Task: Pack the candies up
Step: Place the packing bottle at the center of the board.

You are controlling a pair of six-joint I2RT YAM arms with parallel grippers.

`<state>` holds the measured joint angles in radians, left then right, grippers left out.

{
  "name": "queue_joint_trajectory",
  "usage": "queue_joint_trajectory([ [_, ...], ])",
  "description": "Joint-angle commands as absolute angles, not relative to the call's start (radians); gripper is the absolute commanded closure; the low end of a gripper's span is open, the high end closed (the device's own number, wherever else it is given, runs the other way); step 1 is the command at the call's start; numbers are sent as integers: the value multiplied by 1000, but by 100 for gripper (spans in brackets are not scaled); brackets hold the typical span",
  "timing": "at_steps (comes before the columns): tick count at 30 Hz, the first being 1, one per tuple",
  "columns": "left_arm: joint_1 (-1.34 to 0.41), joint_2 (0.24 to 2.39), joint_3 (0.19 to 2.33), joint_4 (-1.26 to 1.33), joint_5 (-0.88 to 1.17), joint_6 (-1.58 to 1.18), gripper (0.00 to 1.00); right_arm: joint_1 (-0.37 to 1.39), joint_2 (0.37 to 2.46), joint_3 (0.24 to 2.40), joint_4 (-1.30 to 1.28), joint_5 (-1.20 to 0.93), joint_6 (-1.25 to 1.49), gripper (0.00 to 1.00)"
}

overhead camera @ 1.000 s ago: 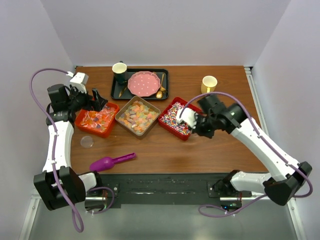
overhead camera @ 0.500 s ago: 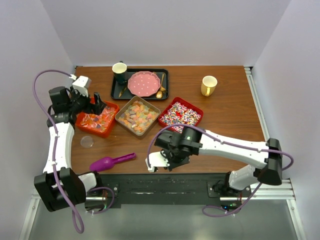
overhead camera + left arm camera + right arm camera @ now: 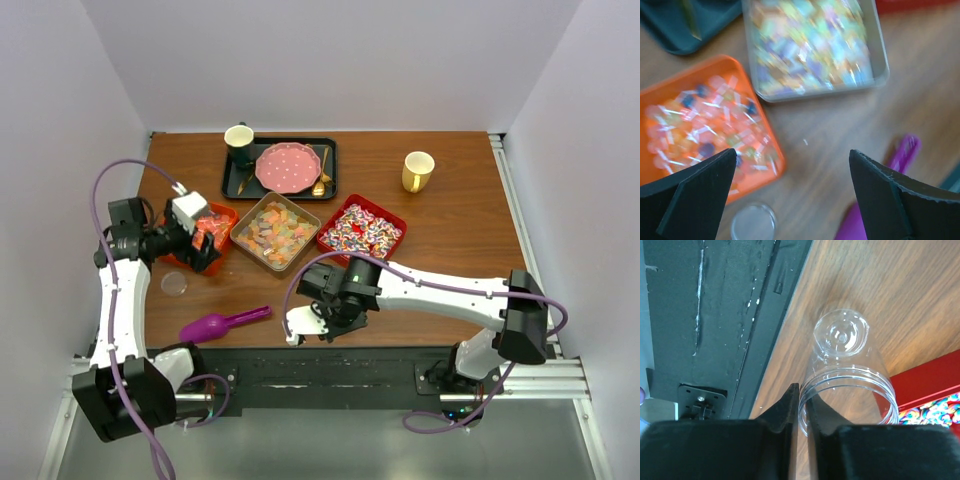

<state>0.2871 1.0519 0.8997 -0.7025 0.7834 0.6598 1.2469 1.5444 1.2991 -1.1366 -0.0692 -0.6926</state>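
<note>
Since a second ago my right arm has swung from the red tray back to the front edge of the tabletop, and my left hand has dropped over the orange tray.

Top view: left hand [image 3: 205,255] is over the orange tray [image 3: 222,215] of wrapped candies [image 3: 208,228]. Gummies [image 3: 275,232] are in the grey tray [image 3: 305,215] in the middle, swirled candies [image 3: 360,230] in the red tray [image 3: 392,218]. Right hand [image 3: 322,325] is low at the front edge. Purple scoop [image 3: 222,324] and a clear lid [image 3: 174,284] lie to its left.

Left wrist (blurred): left hand [image 3: 792,200] is released, fingers [image 3: 695,200] wide apart, above the orange tray's [image 3: 767,145] corner. Lid [image 3: 752,222] and scoop [image 3: 902,155] are below it.

Right wrist: right hand [image 3: 802,395] is clenched on the rim of a clear jar [image 3: 850,365], base towards the tabletop [image 3: 880,280]. The red tray's [image 3: 925,385] corner is just beside it.
</note>
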Motion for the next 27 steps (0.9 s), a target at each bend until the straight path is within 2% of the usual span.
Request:
queue_joint_trajectory([
  [1, 293, 1071, 887, -1060, 822, 1113, 0, 1243, 1493, 1296, -1100, -54, -675, 72],
  [3, 291, 1083, 884, -1138, 770, 1223, 0, 1238, 1488, 1302, -1101, -54, -673, 61],
  [4, 291, 1088, 876, -1159, 752, 1259, 0, 1235, 1483, 1305, -1103, -51, -672, 53],
  [7, 293, 1060, 859, -1212, 687, 1359, 0, 1226, 1474, 1330, -1121, -43, -667, 46],
  [11, 293, 1014, 887, -1318, 588, 1494, 0, 1209, 1448, 1446, -1172, -28, -638, 42],
  [15, 290, 941, 870, -1319, 490, 1548, 0, 1175, 1424, 1526, -1192, -20, -621, 39],
  [19, 278, 943, 871, -1319, 524, 1557, 0, 1065, 1413, 1525, -1132, -15, -586, 36],
  [27, -93, 876, 801, -1316, 621, 1223, 0, 888, 1416, 1523, -1094, -34, -557, 34],
])
